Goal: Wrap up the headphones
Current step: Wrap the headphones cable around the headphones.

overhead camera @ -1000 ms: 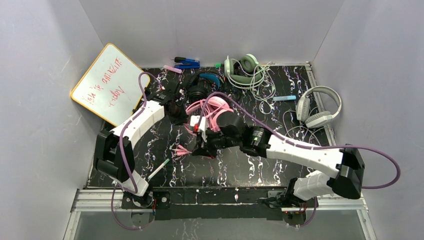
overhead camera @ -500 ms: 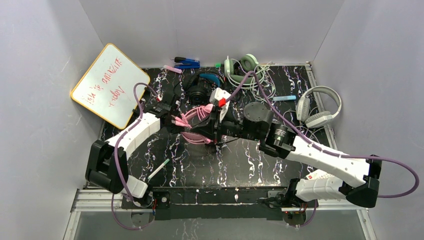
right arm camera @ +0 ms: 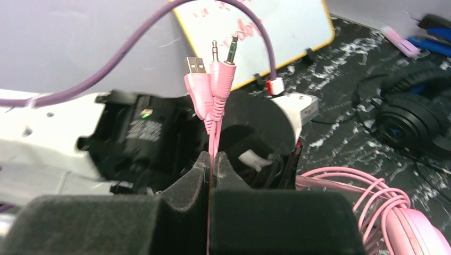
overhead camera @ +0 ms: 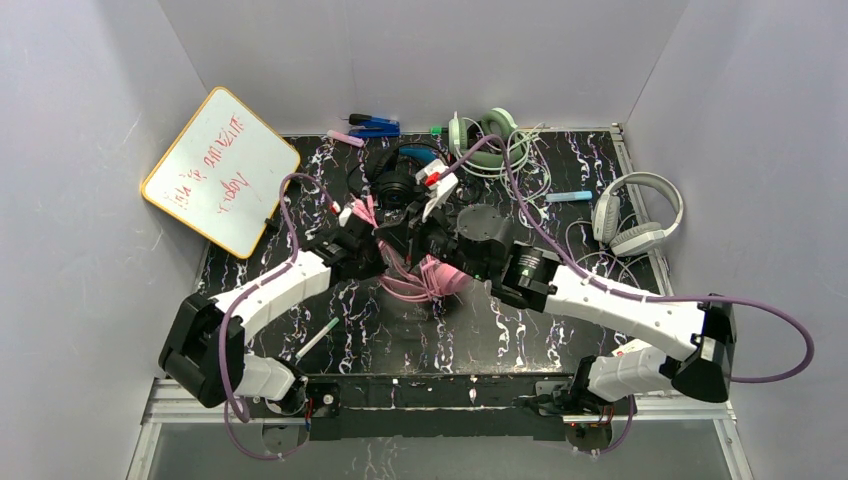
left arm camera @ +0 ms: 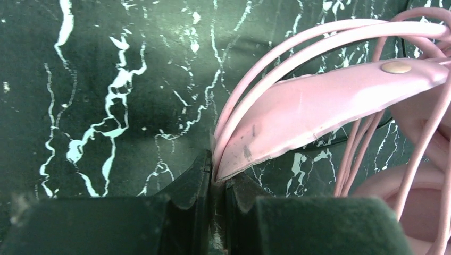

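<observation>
The pink headphones [overhead camera: 437,281] lie mid-table with their cord looped round them. My left gripper [left arm camera: 218,171] is shut on the end of the pink headband [left arm camera: 319,101]; in the top view it [overhead camera: 392,258] sits at the headset's left side. My right gripper [right arm camera: 213,159] is shut on the pink cord just below its plugs [right arm camera: 213,77], which stick up past the fingertips. From above, the right gripper [overhead camera: 378,226] is just beyond the left one and the plugs [overhead camera: 362,212] point to the back, slightly left. Black-and-blue headphones [overhead camera: 400,176] lie behind, and white-grey headphones [overhead camera: 636,214] at the right.
A whiteboard [overhead camera: 220,168] leans at the back left. A green-white headset [overhead camera: 486,140] with a tangled cord lies at the back, with pens [overhead camera: 372,126] beside it. A marker [overhead camera: 316,338] lies near the front left. The two wrists crowd each other at mid-table.
The right gripper has carried the plug end from the near side of the pink headphones to the far side. The left gripper and the headphones have shifted toward the front.
</observation>
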### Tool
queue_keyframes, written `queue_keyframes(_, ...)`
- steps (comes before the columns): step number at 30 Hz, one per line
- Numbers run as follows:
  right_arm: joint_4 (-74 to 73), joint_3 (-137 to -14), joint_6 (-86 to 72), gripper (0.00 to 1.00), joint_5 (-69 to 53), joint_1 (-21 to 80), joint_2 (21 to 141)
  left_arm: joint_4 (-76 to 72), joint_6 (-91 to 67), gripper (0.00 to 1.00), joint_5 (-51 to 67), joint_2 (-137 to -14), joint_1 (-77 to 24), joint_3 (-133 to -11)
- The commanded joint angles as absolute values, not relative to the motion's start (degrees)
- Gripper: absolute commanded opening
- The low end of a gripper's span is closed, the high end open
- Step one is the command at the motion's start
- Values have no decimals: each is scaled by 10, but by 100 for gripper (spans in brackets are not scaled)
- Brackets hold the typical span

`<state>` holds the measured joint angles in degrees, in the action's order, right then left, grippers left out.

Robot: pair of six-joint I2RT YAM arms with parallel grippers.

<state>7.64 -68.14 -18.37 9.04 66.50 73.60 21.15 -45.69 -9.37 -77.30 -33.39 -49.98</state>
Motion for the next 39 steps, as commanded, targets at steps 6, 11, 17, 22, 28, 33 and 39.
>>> queue_keyframes(6, 12, -711, -356, 1, 208, 569, 740, 121, -512, 0, -200, -749, -423, -492)
queue_keyframes(11, 4, -704, -406, 1, 181, 524, 744, 95, -520, 0, -236, -742, -465, -479)
queue_keyframes(17, -97, -798, -422, 1, 161, 505, 813, 74, -499, 0, -261, -762, -509, -491)
queue_keyframes(22, -111, -809, -440, 1, 156, 502, 827, 76, -497, 0, -269, -780, -519, -516)
queue_keyframes(28, -110, -780, -479, 1, 142, 501, 820, 92, -499, 0, -281, -806, -519, -560)
queue_keyframes(33, -93, -733, -509, 1, 135, 501, 808, 93, -506, 0, -271, -824, -519, -588)
queue_keyframes(39, -111, -737, -505, 1, 212, 496, 821, 85, -490, 0, -260, -827, -530, -582)
